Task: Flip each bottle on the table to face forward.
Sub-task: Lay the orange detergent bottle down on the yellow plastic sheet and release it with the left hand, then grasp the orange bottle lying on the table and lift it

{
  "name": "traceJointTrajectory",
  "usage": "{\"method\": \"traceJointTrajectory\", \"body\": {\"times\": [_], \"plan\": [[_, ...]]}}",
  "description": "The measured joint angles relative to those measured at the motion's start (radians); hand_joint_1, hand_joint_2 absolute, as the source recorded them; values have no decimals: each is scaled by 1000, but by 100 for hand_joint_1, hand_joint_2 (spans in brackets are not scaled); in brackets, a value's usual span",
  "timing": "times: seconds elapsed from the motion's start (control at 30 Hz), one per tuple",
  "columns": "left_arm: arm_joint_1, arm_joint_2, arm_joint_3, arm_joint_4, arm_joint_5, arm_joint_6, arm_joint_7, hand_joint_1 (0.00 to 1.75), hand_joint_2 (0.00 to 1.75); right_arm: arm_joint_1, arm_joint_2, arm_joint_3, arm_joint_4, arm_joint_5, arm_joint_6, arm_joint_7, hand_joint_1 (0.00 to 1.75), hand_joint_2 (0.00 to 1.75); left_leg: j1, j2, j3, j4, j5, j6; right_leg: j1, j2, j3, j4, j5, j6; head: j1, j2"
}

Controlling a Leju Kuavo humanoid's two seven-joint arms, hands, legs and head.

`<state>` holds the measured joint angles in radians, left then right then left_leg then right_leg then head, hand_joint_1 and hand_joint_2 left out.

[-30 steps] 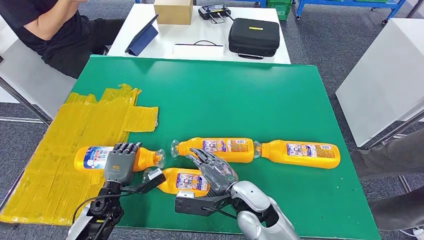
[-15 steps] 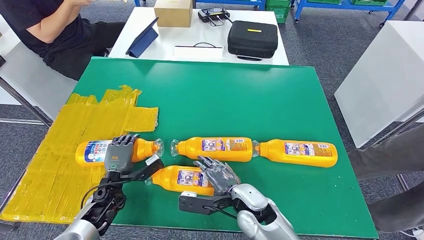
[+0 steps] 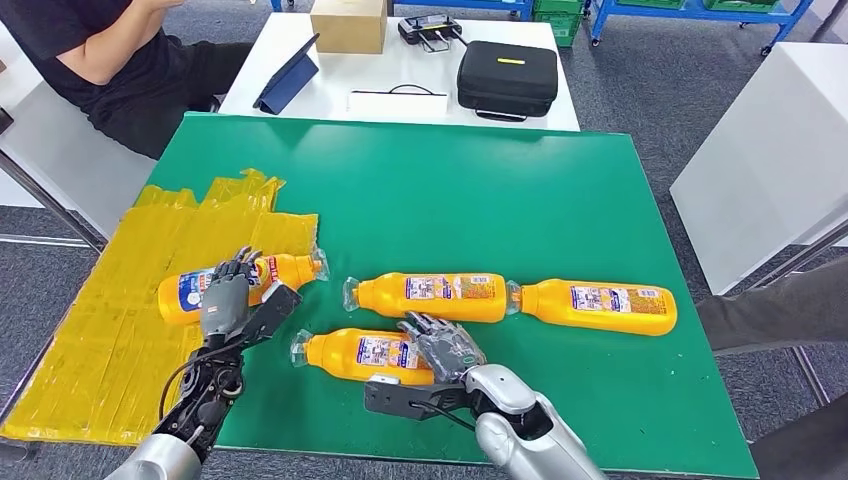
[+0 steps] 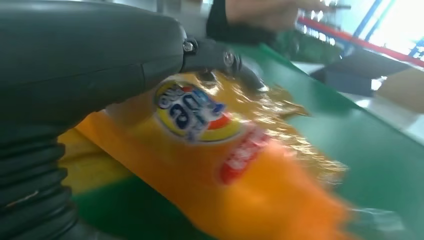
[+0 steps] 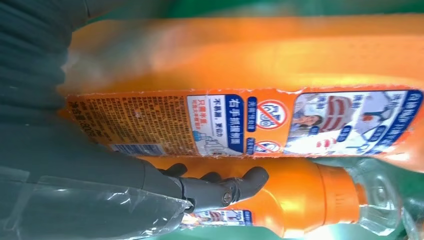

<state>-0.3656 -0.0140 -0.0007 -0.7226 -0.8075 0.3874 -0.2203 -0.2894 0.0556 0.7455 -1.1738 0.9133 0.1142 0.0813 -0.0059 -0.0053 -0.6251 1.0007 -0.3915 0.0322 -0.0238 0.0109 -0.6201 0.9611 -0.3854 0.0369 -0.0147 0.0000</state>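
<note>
- Four orange bottles lie on their sides on the green table [image 3: 520, 190], three caps pointing toward the robot's left and the leftmost bottle's to the right, which is why each has to be rolled rather than stood up.
- On the yellow taped sheet [image 3: 110, 330] at the table's left side, the left hand [image 3: 228, 300] is open over the leftmost bottle [image 3: 285, 270]; the left wrist view shows a finger over its top and the round blue logo turned up, so the hand seems to be letting go after turning the front label into view.
- Lower down, the right hand [image 3: 443, 345] lies with fingers extended over the base end of the near bottle [image 3: 360, 355], which rests near the table's front edge; the right wrist view shows dark fingertips [image 5: 252, 177] over the orange body. I judge this an approach meant to roll it.
- That bottle shows fine-print label, likely the back face, so its flip looks unfinished.
- Beyond it, the middle bottle [image 3: 430, 296] and the right bottle [image 3: 600, 305] lie end to end, untouched by either hand.
- Risk: round bottles may roll on once released.
</note>
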Motion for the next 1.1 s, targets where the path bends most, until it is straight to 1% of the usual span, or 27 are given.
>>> {"method": "traceJointTrajectory", "body": {"times": [0.07, 0.13, 0.23, 0.33, 0.47, 0.57, 0.73, 0.83, 1.1], "plan": [[21, -10, 0, -75, 89, -70, -10, 0, 0, -8, 0, 0, 18, -2, -1, 0, 0, 175, 0, 1, 0, 0, 0, 0, 0, 0, 0, 0, 0, 0, 0, 0], [51, -17, -5, -158, 173, -113, -12, 0, 0, -13, 1, 0, 35, -2, 2, -1, 0, 175, 0, 1, 1, 0, 0, 0, 0, 1, -1, 0, 0, 0, 0, 0], [93, -23, -21, -271, 260, -141, -12, 0, 0, -21, 1, 5, 55, 0, 11, -2, 0, 175, 0, 2, 0, 0, 0, 0, 0, 1, -1, 0, 2, 0, 0, 0], [115, -27, -33, -347, 301, -155, -15, 0, 0, -32, 2, 16, 70, 1, 26, 2, 0, 175, 1, 3, 0, 0, 0, 0, 1, 2, -2, 0, 2, 0, 0, 0], [121, -27, -51, -407, 390, -170, -41, 0, 0, -67, 0, 48, 101, -6, 96, 3, 175, 175, 1, 6, 2, 0, -1, -1, 1, 5, -2, 0, 1, -1, 0, 0], [118, -27, -66, -434, 454, -162, -58, 0, 0, -92, -2, 88, 125, -23, 133, -8, 175, 175, 1, 9, 4, 0, -1, -2, 2, 8, -1, 0, 1, -2, 0, 0], [114, -26, -78, -455, 509, -145, -70, 0, 0, -130, -8, 153, 153, -37, 146, -13, 175, 175, 2, 14, 7, 0, -2, -3, 2, 14, 0, 0, 2, -4, 0, 0], [113, -26, -82, -460, 514, -144, -76, 0, 0, -142, -10, 172, 164, -38, 146, -14, 175, 175, 2, 15, 7, 0, -2, -3, 3, 15, 0, 0, 3, -5, 0, 0], [112, -26, -87, -463, 537, -130, -82, 0, 0, -158, -15, 203, 177, -38, 150, -18, 175, 175, 3, 16, 7, 0, -3, -4, 3, 16, 0, 0, 4, -4, 0, 0]]}}
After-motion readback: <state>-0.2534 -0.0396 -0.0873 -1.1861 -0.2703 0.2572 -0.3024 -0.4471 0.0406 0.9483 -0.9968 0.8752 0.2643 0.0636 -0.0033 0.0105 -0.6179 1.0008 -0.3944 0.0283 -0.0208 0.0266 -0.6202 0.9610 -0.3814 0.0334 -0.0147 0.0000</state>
